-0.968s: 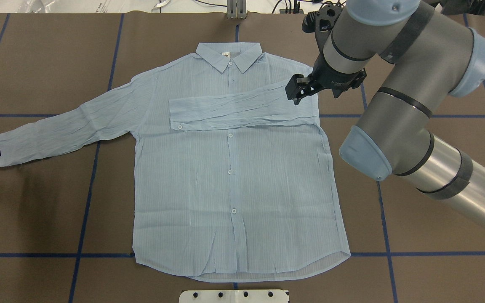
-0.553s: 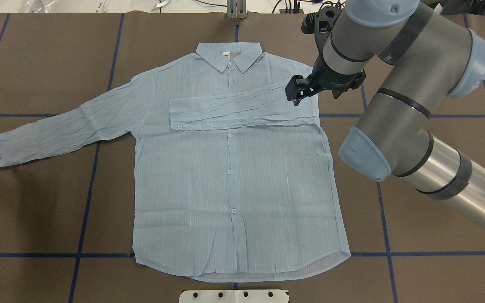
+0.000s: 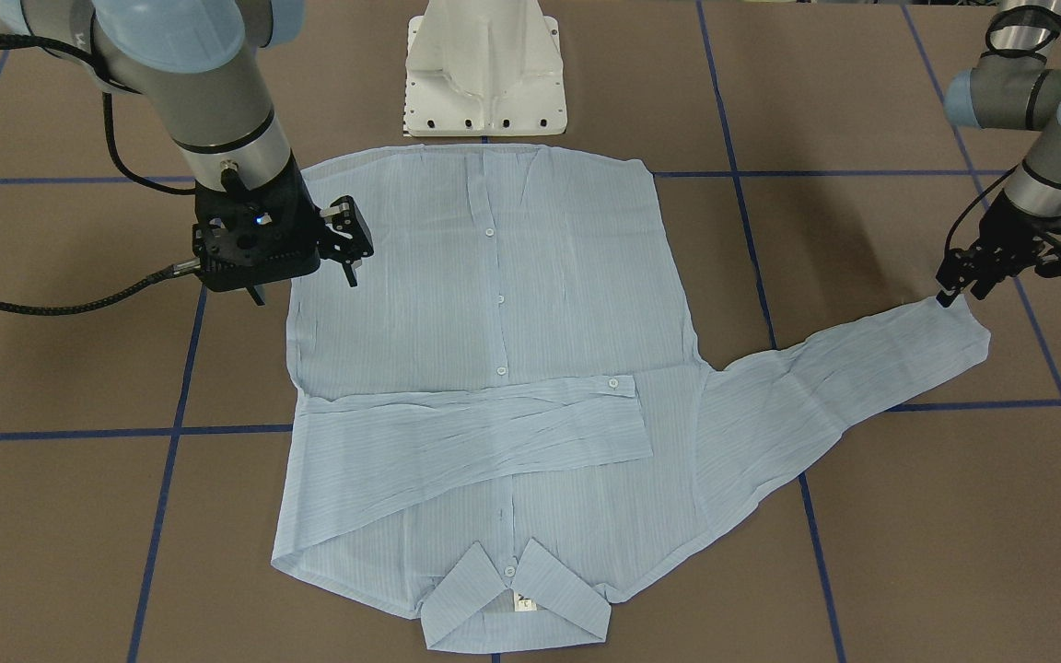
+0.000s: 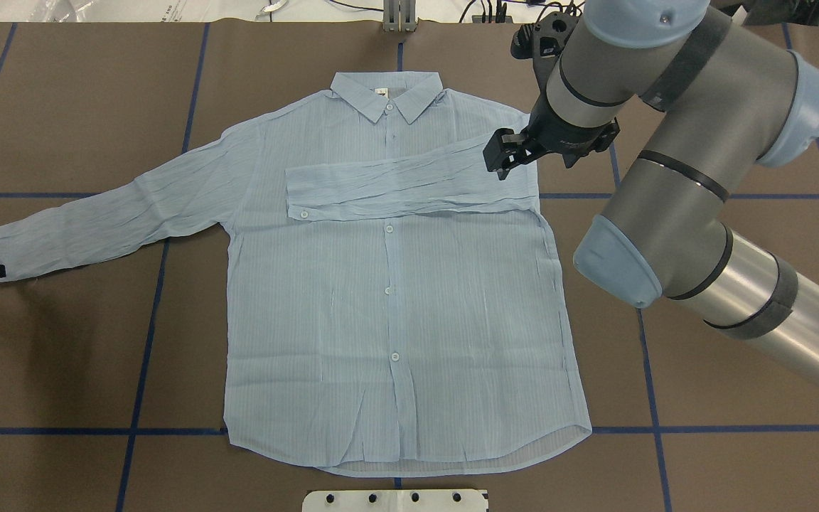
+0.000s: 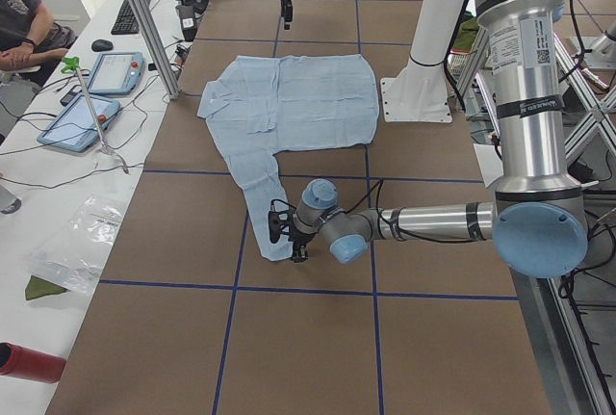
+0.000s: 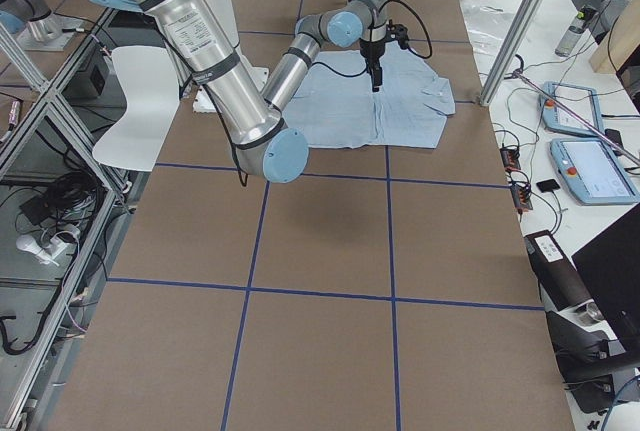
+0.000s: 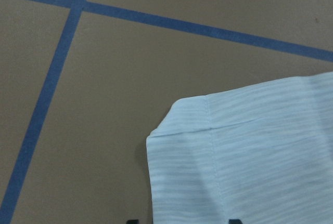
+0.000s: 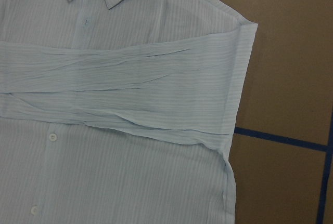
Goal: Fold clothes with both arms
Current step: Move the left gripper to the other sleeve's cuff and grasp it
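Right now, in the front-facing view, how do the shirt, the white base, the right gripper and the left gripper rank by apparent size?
1. the shirt, by far
2. the white base
3. the right gripper
4. the left gripper; it looks smaller than the right one, but that may only be distance from the camera.

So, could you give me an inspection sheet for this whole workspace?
Surface: brown table with blue tape grid.
Job's things: light-blue shirt lying flat, buttoned front up; one sleeve folded across the chest, other sleeve stretched out.
Clutter: nothing seen on the table.
Grippers: left pincer open at the outstretched cuff; right pincer open above the shirt's folded-sleeve shoulder.
Cables: black cable trailing from the right wrist.
Surroundings: white pedestal; side bench with tablets, seated person.
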Motion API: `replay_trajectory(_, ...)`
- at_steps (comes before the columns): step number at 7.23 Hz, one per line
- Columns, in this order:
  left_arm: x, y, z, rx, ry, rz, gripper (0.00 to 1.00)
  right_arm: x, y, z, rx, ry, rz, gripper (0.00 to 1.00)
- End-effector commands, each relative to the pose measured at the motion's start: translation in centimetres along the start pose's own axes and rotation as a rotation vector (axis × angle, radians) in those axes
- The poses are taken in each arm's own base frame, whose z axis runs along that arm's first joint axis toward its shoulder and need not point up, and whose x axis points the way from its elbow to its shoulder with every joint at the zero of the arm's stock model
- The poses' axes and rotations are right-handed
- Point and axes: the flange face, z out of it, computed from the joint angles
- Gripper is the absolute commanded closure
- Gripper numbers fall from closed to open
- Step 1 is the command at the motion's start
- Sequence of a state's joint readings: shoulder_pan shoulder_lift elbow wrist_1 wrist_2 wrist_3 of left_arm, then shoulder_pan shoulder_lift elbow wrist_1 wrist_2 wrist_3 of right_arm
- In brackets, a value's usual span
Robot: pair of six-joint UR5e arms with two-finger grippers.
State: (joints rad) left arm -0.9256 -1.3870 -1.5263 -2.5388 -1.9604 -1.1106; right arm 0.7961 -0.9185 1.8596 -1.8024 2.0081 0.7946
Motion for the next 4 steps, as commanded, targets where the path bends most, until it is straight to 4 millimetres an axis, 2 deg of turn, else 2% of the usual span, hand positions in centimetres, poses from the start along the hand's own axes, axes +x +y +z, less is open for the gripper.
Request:
replay_trajectory(1, -0.22, 0.42, 0.46, -0.012, -0.009, 0.003, 0.40, 0.02, 0.00, 0.03, 0.000, 0.001, 0.000, 0.00)
replay_trajectory(4, -0.23, 0.38, 0.33, -0.009, -0.008, 0.004, 0.58, -0.03, 0.05, -0.04, -0.003, -0.004, 0.000, 0.00)
